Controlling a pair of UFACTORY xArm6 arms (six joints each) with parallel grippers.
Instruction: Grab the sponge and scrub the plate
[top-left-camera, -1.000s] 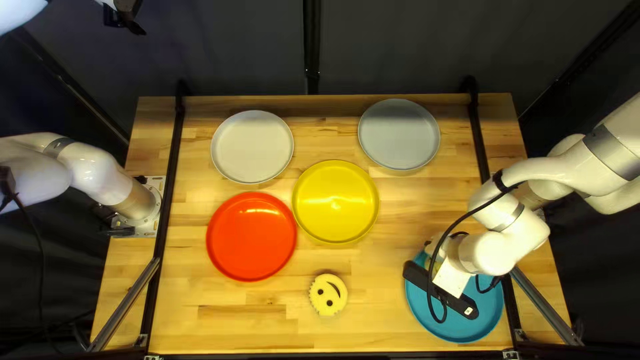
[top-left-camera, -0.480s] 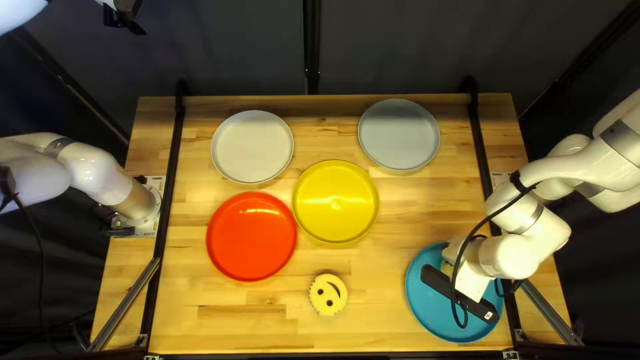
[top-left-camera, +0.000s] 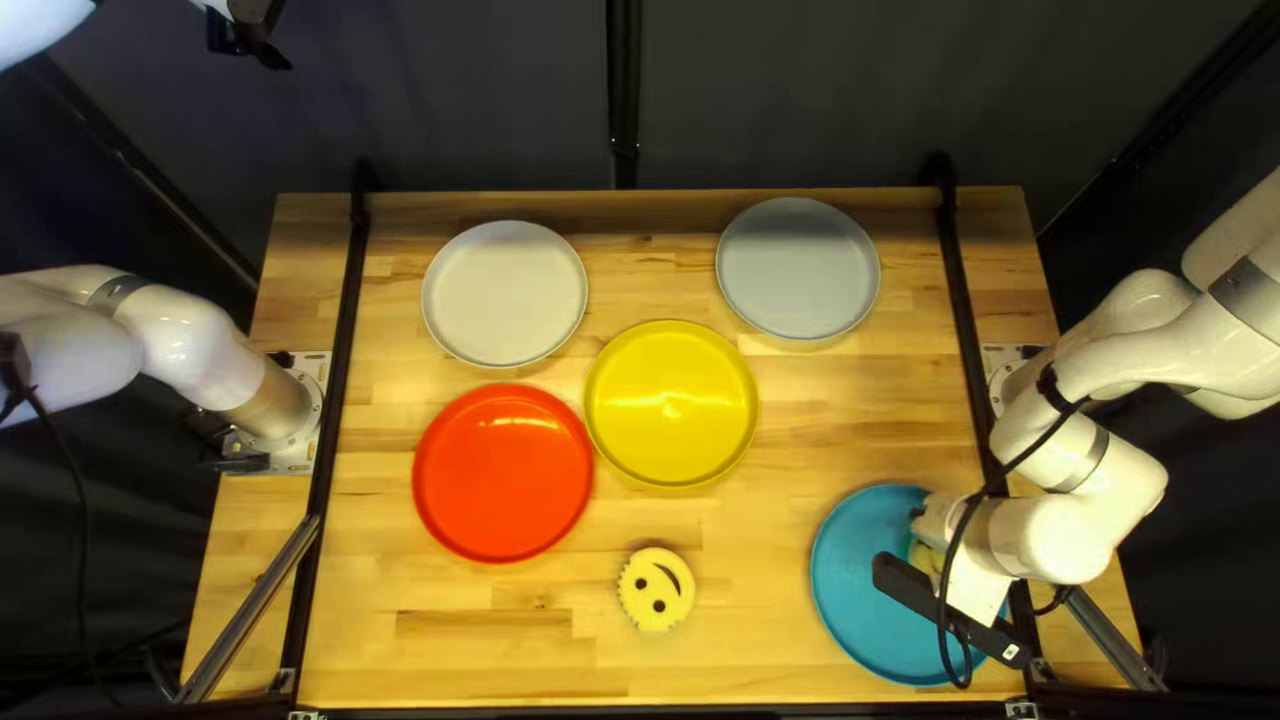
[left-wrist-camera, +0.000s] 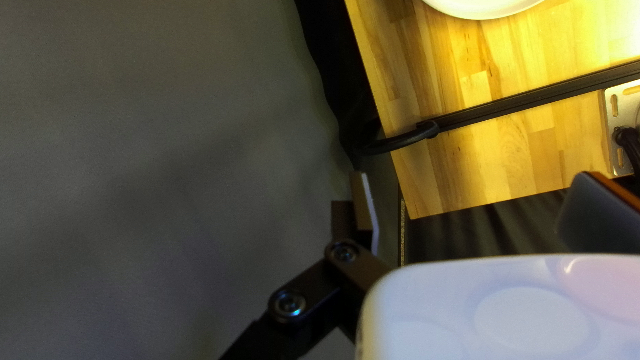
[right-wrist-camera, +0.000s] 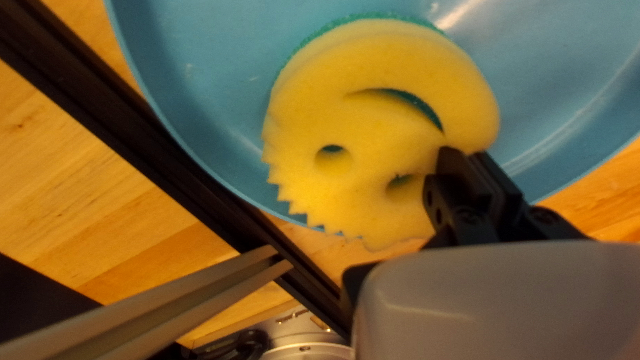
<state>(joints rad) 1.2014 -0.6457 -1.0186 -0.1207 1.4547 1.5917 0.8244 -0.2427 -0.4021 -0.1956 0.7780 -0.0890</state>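
top left view: see sponge (top-left-camera: 922, 555) at r side of blue plate (top-left-camera: 848, 587), w/ r arm (top-left-camera: 1054, 536) nearer; prob sweep back toward view's left. left wrist view: l gripper (left-wrist-camera: 476, 179) spread wide, holding nothing. right wrist view: r gripper (right-wrist-camera: 466, 155) pinching sponge edge, w/ bare plate beyond.

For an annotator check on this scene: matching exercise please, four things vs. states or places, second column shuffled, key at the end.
1. Red plate
2. Blue plate
3. Right gripper
4. Loose sponge

A. Shut on the yellow-and-green sponge
B. Lying on wood, cut-out face up
C. Beside the yellow plate, toward the left arm's base
D. Under the gripped sponge

Pairs: 1-C, 2-D, 3-A, 4-B
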